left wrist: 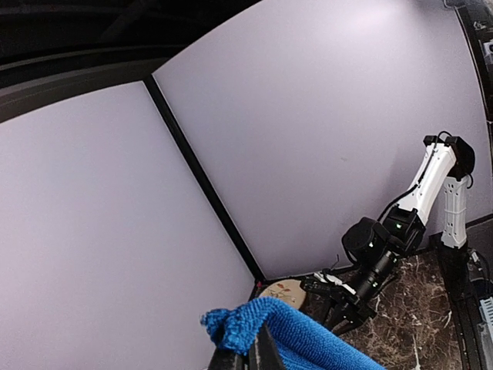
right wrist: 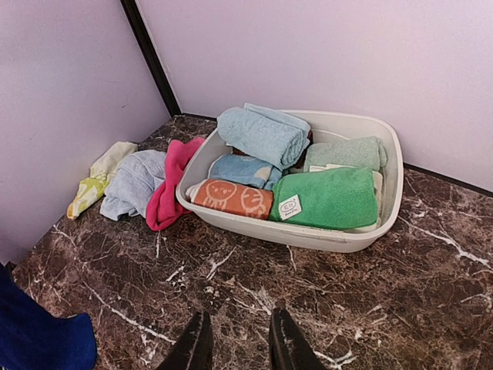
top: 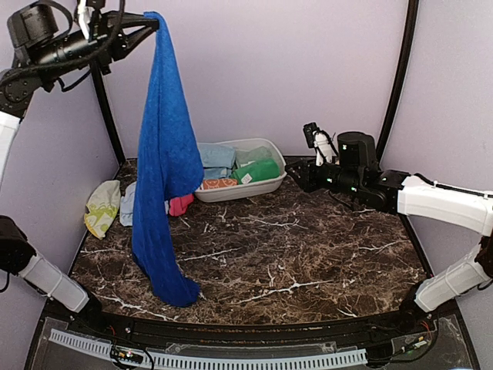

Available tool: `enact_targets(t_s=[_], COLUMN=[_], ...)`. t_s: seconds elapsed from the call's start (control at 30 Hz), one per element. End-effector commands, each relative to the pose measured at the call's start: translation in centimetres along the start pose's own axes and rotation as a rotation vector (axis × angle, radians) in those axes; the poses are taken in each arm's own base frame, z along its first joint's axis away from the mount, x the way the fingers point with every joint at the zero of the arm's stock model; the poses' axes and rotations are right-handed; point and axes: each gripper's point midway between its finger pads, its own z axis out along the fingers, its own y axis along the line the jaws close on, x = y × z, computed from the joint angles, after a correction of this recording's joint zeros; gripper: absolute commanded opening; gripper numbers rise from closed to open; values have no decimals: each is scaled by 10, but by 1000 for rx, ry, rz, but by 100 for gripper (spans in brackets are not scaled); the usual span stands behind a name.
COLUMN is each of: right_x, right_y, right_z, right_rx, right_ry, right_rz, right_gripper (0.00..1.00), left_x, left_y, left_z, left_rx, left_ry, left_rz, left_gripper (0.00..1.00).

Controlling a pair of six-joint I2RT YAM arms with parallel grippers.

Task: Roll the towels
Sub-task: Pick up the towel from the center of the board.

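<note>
Two arms are showing in the top view. The left gripper (top: 150, 27) is reaching high at 11 o'clock, clenching one end of the royal blue towel (top: 166, 154). That towel is hanging straight down, its lower end resting on the marble table (top: 308, 247) at 8 o'clock. The white tub (top: 279, 183) is sitting at 12 o'clock, with the right gripper (top: 296, 176) hovering just beside its 3 o'clock end.

From the left wrist, the royal blue towel (left wrist: 300, 335) is bunching out of the pinched fingers (left wrist: 268, 356) at 6 o'clock.

From the right wrist, the right gripper (right wrist: 240, 347) is hanging at 6 o'clock over bare table, jaws partly apart and gripping nothing. Toward 12 o'clock the tub (right wrist: 393, 169) is holding a green towel (right wrist: 331, 196) and a rolled pale blue towel (right wrist: 262, 135). A pink towel (right wrist: 173, 185) is lying against its 9 o'clock side.
</note>
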Motion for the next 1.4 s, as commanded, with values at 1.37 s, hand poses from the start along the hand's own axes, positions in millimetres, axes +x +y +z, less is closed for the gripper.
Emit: enact_targets(t_s=[1.37], right_x=[149], right_y=[34], right_z=[17], right_rx=[-183], right_ry=[390], right_rz=[-376], right_gripper=[45], left_x=[311], left_y=[-133], left_z=[-68], left_rx=[97], left_ry=[762], left_rz=[46], left_gripper=[0])
